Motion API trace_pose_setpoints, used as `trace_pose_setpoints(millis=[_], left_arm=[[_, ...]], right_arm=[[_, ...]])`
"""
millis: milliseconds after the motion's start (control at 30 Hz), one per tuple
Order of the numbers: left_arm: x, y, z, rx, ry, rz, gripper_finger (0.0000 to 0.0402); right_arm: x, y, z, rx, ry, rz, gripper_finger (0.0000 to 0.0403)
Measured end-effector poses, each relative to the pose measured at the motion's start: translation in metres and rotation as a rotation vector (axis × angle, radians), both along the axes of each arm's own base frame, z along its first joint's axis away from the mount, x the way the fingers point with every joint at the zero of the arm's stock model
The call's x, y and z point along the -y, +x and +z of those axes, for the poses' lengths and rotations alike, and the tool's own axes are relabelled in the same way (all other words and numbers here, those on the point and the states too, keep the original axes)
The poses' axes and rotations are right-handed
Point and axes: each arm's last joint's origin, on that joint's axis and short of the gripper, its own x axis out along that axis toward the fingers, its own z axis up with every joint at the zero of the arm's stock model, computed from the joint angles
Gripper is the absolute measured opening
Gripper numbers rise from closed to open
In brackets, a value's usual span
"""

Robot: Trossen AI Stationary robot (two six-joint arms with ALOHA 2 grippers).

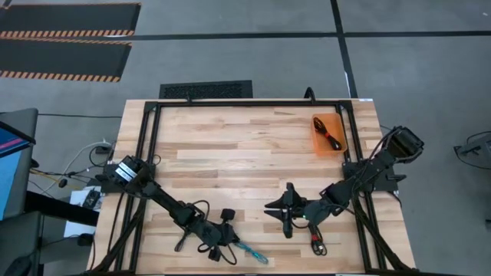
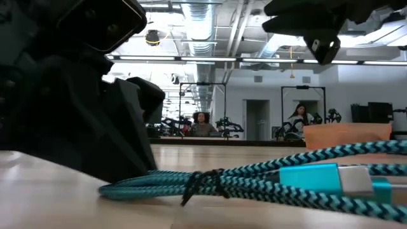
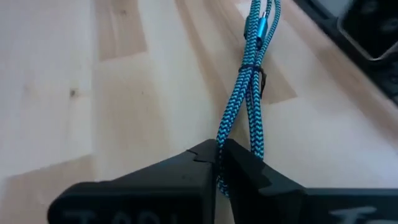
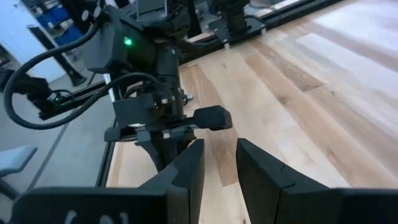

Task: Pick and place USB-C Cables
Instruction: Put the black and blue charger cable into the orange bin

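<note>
On the desk (image 1: 230,146), a tray (image 1: 328,135) sits near the far right corner with one cable (image 1: 331,132) lying in it. Along the near edge, left of centre, the left gripper (image 1: 230,239) rests at the end of another cable (image 1: 252,252), which stretches away to its right. The right gripper (image 1: 285,208) is near the middle, right of the left one. A third cable (image 1: 316,244) lies just nearer than it, by the near edge.

My left pincer (image 3: 219,158) pinches the teal cable (image 3: 245,99), a braided bundle tied mid-length, lying flat at the table's near edge. A black cable with red ends (image 1: 317,244) lies nearby; another, black-and-red (image 1: 330,134), sits in the tray (image 1: 317,143).
</note>
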Motion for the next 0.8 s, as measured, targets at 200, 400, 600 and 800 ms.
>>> trace_pose_setpoints(millis=[200, 400, 600, 800], left_arm=[[-0.013, 0.005, -0.001, 0.064, 0.126, 0.154, 0.0002], [-0.035, 0.018, 0.001, 0.109, 0.221, 0.226, 0.0001], [-0.072, 0.039, 0.006, 0.153, 0.215, 0.323, 0.0000], [-0.113, 0.068, 0.023, 0.211, 0.245, 0.397, 0.0000]], right_arm=[[-0.011, -0.009, 0.001, 0.024, -0.034, -0.057, 0.0118], [-0.018, -0.017, 0.001, 0.038, -0.064, -0.109, 0.0118], [-0.024, -0.025, 0.001, 0.063, -0.049, -0.181, 0.0118], [-0.027, -0.028, 0.005, 0.101, -0.060, -0.260, 0.0118]])
